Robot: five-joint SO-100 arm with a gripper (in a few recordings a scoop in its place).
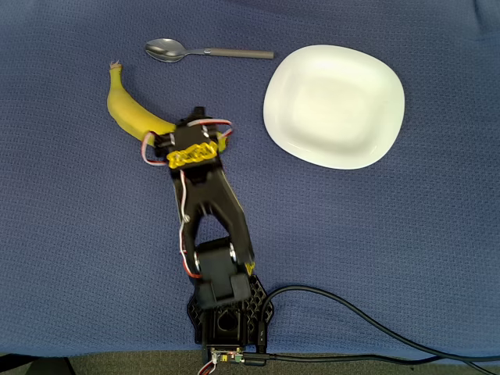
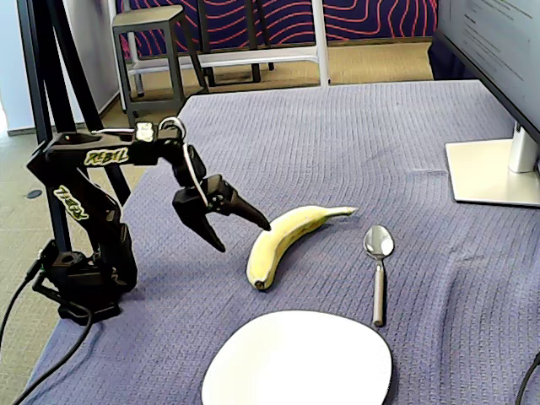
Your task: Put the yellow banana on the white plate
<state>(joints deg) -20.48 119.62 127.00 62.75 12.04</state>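
- Hand [image 2: 245, 236] with fingers apart, hovering just beside the yellow banana [image 2: 287, 238], not touching.
- Banana flat on the table [image 2: 337, 143], mid-table.
- White plate [image 2: 297, 361] empty, on the table; spoon [image 2: 378, 268] beside the banana.

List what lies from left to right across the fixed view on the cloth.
Arm base → tool, open → yellow banana → spoon → monitor stand. The white plate sits nearest the camera, spanning beneath banana and spoon, so it is left unranked.
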